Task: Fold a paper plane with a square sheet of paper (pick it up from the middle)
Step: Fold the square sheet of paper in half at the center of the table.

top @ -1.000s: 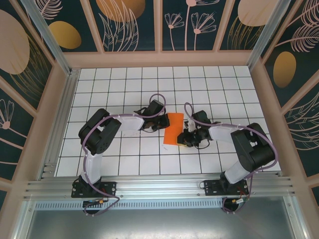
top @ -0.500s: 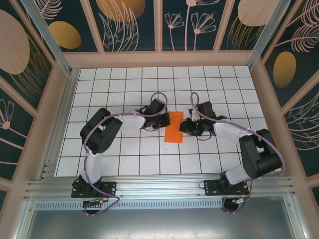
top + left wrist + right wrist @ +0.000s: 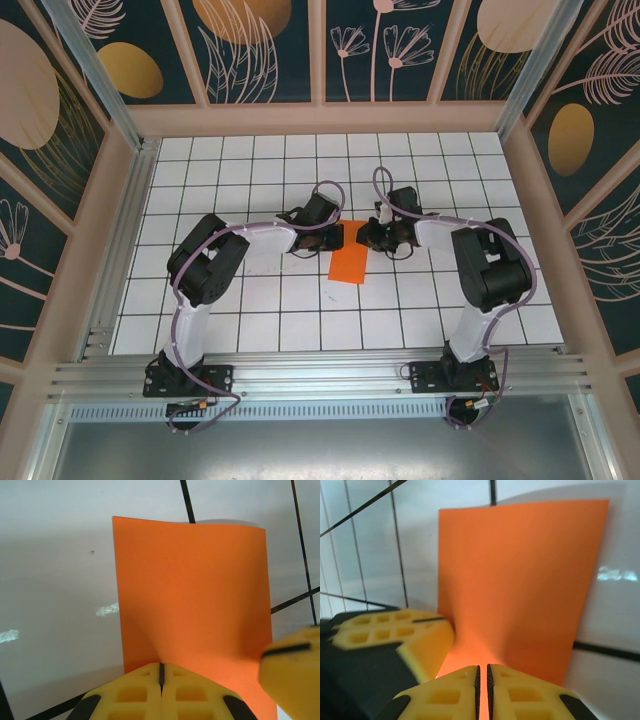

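The orange paper [image 3: 350, 262] is in the middle of the white table [image 3: 240, 320]. It looks like a long rectangle, not a square. Its far end points to the back edge of the table. Both claws are at that far end, side by side. The left claw [image 3: 161, 672] is squeezed tight on the paper. The right claw [image 3: 482, 676] is slightly open. The two claws are very close together.

The right gripper [image 3: 482, 675], jaws slightly apart, is at the orange paper [image 3: 520, 580] over the tiled table [image 3: 365, 540]; another yellow finger [image 3: 395, 632] sits at its left edge.
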`<action>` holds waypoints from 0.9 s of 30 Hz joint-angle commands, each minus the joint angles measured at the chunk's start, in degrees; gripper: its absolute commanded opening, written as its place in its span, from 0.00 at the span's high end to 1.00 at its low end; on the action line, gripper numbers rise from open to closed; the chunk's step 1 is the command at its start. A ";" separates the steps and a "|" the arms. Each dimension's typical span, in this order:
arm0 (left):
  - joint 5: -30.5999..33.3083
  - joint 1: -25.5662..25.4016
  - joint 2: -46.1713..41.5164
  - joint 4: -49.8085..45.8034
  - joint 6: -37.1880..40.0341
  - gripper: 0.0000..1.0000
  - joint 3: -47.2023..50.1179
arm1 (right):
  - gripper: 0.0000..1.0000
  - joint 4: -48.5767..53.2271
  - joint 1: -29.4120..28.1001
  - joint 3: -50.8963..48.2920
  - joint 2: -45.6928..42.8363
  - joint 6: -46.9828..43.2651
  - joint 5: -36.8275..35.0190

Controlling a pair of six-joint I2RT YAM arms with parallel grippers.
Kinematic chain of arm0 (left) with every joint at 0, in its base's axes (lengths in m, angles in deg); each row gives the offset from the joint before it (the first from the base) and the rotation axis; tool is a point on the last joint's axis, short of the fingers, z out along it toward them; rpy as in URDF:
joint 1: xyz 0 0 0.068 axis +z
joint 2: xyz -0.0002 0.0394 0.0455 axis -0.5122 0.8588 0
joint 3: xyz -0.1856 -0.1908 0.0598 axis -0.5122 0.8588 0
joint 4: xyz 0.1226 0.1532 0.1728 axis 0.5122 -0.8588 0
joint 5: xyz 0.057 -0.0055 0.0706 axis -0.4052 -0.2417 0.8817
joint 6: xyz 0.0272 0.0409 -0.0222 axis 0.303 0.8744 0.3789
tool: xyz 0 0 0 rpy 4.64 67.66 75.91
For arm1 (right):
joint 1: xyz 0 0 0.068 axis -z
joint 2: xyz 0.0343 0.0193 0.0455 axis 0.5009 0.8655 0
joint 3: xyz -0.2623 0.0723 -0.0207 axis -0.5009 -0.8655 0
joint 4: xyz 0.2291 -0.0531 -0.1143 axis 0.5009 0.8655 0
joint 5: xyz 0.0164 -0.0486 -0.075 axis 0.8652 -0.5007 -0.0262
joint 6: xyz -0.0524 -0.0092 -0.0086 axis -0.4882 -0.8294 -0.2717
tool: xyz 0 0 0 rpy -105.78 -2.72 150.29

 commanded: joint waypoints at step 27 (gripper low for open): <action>-16.95 -2.99 -10.87 21.12 -16.39 0.85 16.22 | 0.87 -7.84 -3.14 -7.58 0.57 22.11 -12.68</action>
